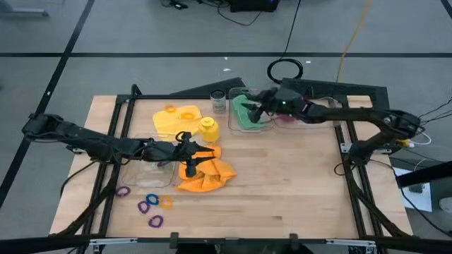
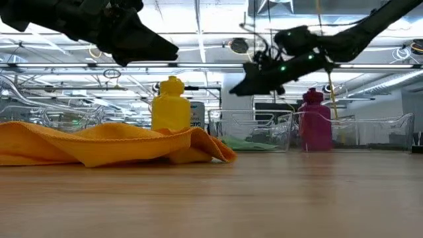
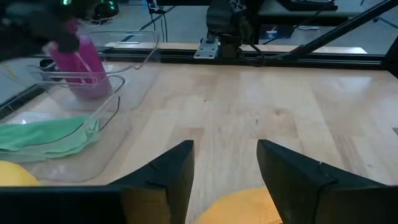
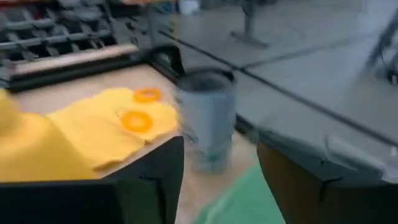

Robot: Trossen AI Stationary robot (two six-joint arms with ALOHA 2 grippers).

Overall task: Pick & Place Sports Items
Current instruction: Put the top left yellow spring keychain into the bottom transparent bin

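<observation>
The green cloth (image 1: 247, 113) lies in the clear box (image 1: 263, 128) at the far side of the surface (image 1: 296, 190), and the purple bottle (image 2: 316, 122) stands in the neighbouring clear box. My right hand (image 1: 253, 111) hangs just above the green cloth with its fingers spread and nothing between them, which reads to me as a pick-up from the box. Beside that box stands the small glass jar (image 1: 218, 102), which is none of my business. Nearer the middle, the yellow cloth (image 1: 178, 120) carries two orange rings (image 1: 170, 109), and the yellow bottle (image 1: 207, 128) stands at its edge, unsorted. My left hand (image 1: 189, 154) hovers over the orange cloth (image 1: 206, 175), fingers spread apart and empty, placed to take it next, I reckon. More rings (image 1: 150, 204) lie scattered at the near left, right beside another clear box.
</observation>
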